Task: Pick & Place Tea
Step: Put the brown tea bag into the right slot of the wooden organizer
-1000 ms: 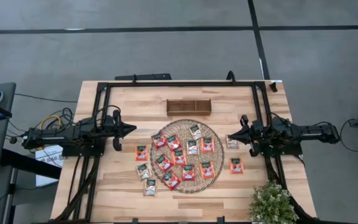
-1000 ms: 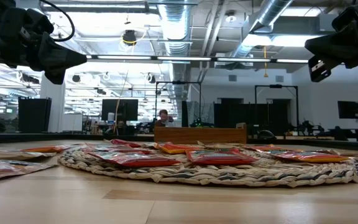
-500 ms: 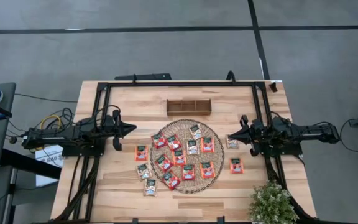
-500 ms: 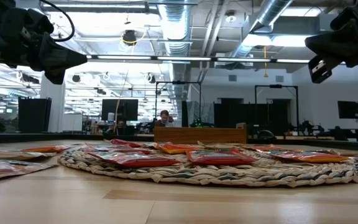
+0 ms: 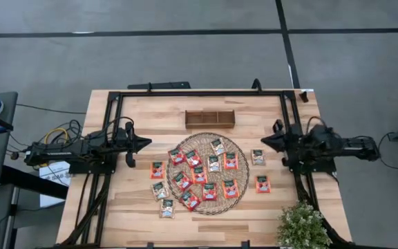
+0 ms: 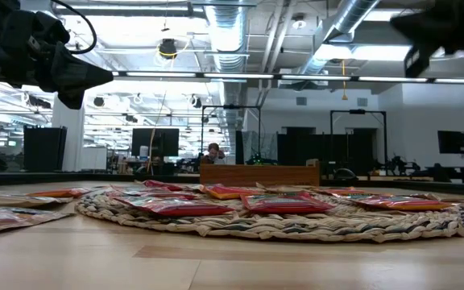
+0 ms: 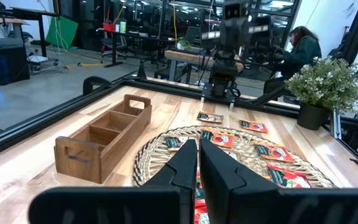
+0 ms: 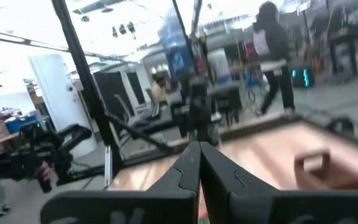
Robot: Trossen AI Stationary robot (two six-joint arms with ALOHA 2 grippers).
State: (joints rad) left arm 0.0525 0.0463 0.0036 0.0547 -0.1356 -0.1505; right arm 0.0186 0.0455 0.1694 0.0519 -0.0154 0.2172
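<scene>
Tea sachets [image 5: 200, 175]: most of them lie spread on the round woven mat [image 5: 173, 166] in the middle of the table [image 5: 144, 117]. Some lie off the mat: a few on the bare wood at its left and near-left side, two at its right side.
Wooden tray [image 5: 209, 118]: it stands just beyond the far edge of the mat. Its three compartments look empty, so I judge that no sachet is placed yet.
Left gripper [image 5: 148, 144]: it hovers above the table at the left of the mat, fingers together, holding nothing.
Right gripper [image 5: 264, 142]: it hangs at the right of the mat, above the table and close to the pale sachet [image 5: 258, 157] there. Its fingers are pressed together and hold nothing.
Step in hand: I think it is the very start, the approach to a first sachet.
Next move: probably the right gripper must spread its fingers, go down over a sachet, and pinch it by an edge, because it is flat and thin.
Risk: a flat sachet can slip from the fingers.
</scene>
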